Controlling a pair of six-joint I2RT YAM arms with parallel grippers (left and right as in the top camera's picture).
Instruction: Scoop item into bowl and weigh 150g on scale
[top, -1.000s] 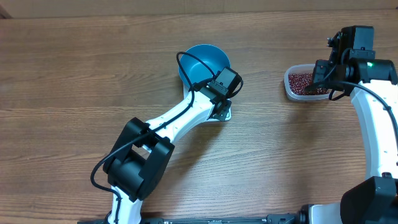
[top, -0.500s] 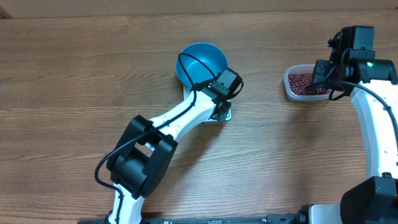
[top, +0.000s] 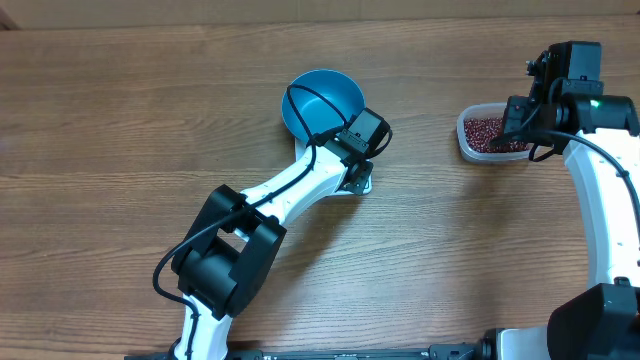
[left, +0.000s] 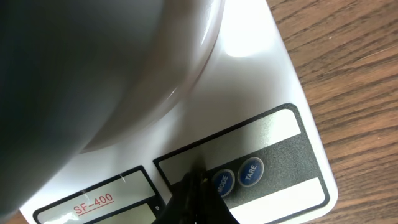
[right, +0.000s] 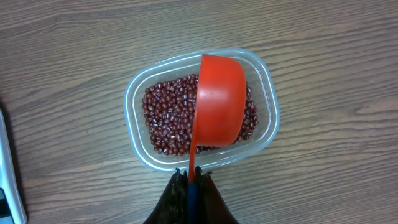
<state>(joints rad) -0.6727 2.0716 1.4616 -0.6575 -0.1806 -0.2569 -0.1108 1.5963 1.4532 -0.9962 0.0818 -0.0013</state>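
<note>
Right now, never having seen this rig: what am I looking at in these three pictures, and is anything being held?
Two white robot arms work at a wooden table. One picture looks down from above; the other two come from a camera on each wrist. A blue bowl sits on a white scale. The left tool is shut and empty, its tip at the scale's button panel beside the MODE button. The right tool is shut on the handle of a red scoop, over a clear tub of red-brown beans.
</note>
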